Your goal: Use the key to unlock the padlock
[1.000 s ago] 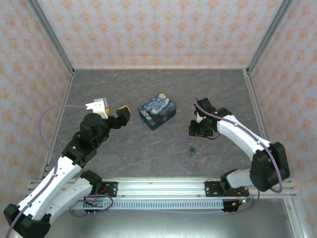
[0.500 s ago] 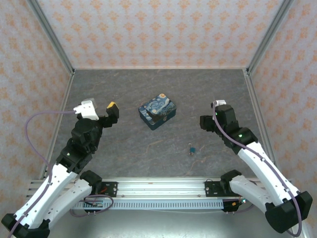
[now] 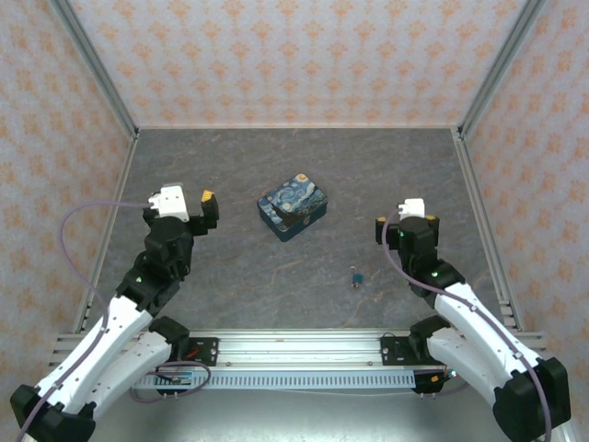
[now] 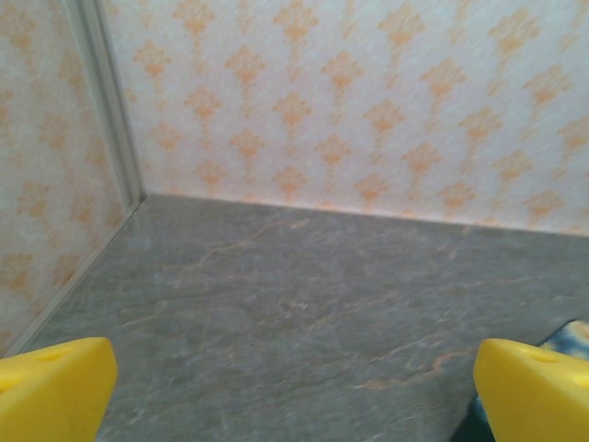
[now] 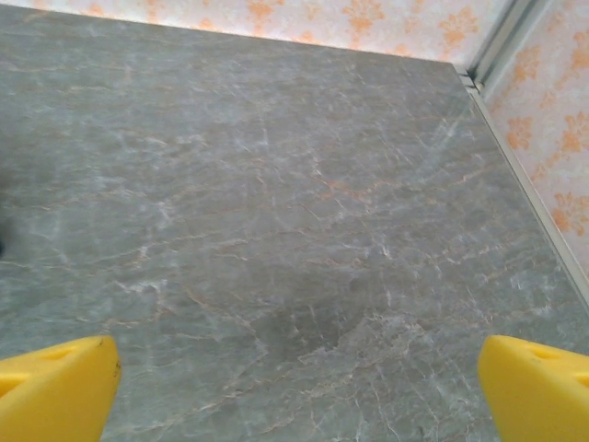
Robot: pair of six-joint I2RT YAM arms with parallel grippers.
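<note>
While gaping wide w/ nothing held: L gripper (image 4: 294, 394) mid-left, R gripper (image 5: 294, 389) mid-right; padlock (image 3: 355, 277) lower-center on bare floor, apart from tin (image 3: 293, 206); ample room to walls.

Grey marbled tabletop (image 5: 276, 184), faintly orange-veined, shows between yellow jaws. Walls (image 4: 368, 92) wear orange damask on pale pink. Between the two pairs of jaws, the tin (image 3: 293, 207) swirls blue and yellow; the padlock (image 3: 355, 277) is dark bluish.
</note>
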